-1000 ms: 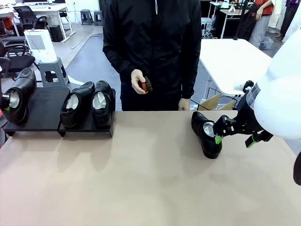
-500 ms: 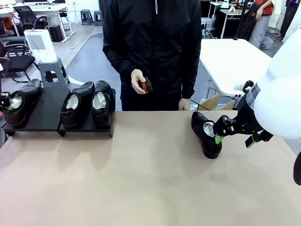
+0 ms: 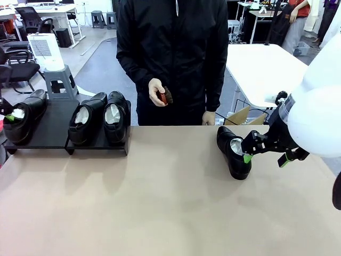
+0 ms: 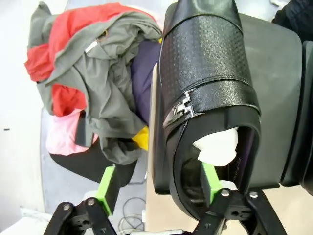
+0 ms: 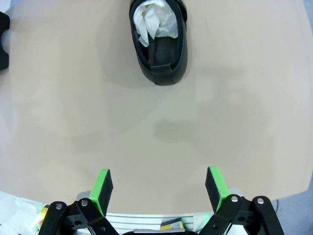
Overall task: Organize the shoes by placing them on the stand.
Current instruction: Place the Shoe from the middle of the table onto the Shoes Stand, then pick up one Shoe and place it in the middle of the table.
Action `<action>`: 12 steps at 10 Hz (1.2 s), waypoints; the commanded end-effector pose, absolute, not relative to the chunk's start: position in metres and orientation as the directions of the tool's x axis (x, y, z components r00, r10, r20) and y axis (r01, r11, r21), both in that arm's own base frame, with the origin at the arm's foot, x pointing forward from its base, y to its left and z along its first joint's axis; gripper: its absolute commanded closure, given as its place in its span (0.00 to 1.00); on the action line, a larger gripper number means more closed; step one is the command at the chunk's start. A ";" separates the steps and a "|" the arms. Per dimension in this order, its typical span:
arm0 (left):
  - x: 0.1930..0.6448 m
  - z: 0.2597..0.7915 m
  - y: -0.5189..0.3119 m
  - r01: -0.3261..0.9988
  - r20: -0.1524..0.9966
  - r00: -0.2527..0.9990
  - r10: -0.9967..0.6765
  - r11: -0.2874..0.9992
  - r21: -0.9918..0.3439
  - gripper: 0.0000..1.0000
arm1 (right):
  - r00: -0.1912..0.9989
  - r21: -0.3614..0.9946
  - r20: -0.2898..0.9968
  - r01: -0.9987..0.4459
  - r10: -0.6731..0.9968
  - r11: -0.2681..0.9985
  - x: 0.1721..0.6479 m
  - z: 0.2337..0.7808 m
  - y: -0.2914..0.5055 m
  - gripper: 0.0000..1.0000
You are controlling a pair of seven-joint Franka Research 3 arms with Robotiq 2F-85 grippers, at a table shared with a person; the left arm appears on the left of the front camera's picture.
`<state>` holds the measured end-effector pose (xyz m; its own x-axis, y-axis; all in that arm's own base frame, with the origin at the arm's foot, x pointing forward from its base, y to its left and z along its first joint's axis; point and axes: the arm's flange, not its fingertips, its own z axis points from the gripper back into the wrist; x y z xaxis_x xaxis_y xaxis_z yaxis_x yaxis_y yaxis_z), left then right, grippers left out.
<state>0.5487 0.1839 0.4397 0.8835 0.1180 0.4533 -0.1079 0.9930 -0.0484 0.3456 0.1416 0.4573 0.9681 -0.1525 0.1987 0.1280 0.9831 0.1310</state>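
From the front we see three shoes point(image 3: 104, 124) on the stand point(image 3: 50, 127), the fourth shoe point(image 3: 233, 151) on the table point(image 3: 160, 202) beside our spread-open right gripper point(image 3: 265, 153); left wrist shows our left gripper point(image 4: 159, 185) released, one pad inside the collar; right wrist shows stiff, slick leather, so we'd pinch the heel collar.

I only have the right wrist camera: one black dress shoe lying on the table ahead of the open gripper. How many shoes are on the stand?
Observer: Three. Two shoes sit side by side on the right section of the stand, and a third shoe sits at its far left end.
Operator: Is the left gripper clamped on that third shoe?
Observer: No. The left gripper is open, with one green pad inside the shoe's opening and the other outside its wall.
Operator: What is the person doing?
Observer: Standing at the far side, with a small reddish-brown brush in one hand.
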 end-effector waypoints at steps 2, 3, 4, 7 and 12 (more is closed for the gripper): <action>0.549 0.440 0.184 -0.108 0.453 0.883 0.118 0.993 -0.048 0.00 | 0.968 0.129 0.211 0.112 -0.138 0.985 0.347 0.458 0.141 0.00; 0.549 0.440 0.184 -0.108 0.453 0.883 0.118 0.993 -0.048 0.00 | 0.968 0.129 0.211 0.112 -0.138 0.985 0.347 0.458 0.141 0.00; 0.549 0.440 0.184 -0.108 0.453 0.883 0.118 0.993 -0.048 0.00 | 0.968 0.129 0.211 0.112 -0.138 0.985 0.347 0.458 0.141 0.00; 0.549 0.440 0.184 -0.108 0.453 0.883 0.118 0.993 -0.048 0.00 | 0.968 0.129 0.211 0.112 -0.138 0.985 0.347 0.458 0.141 0.00; 0.450 0.520 0.083 0.246 0.445 0.875 -0.188 0.966 -0.076 0.00 | 0.968 0.129 0.211 0.112 -0.138 0.985 0.347 0.458 0.141 0.00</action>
<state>0.4821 0.0753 0.5141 0.8562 -0.1095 0.5050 0.1570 0.9862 -0.0524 0.3456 0.1417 0.4573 0.9682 -0.1523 0.1987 0.1277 0.9831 0.1311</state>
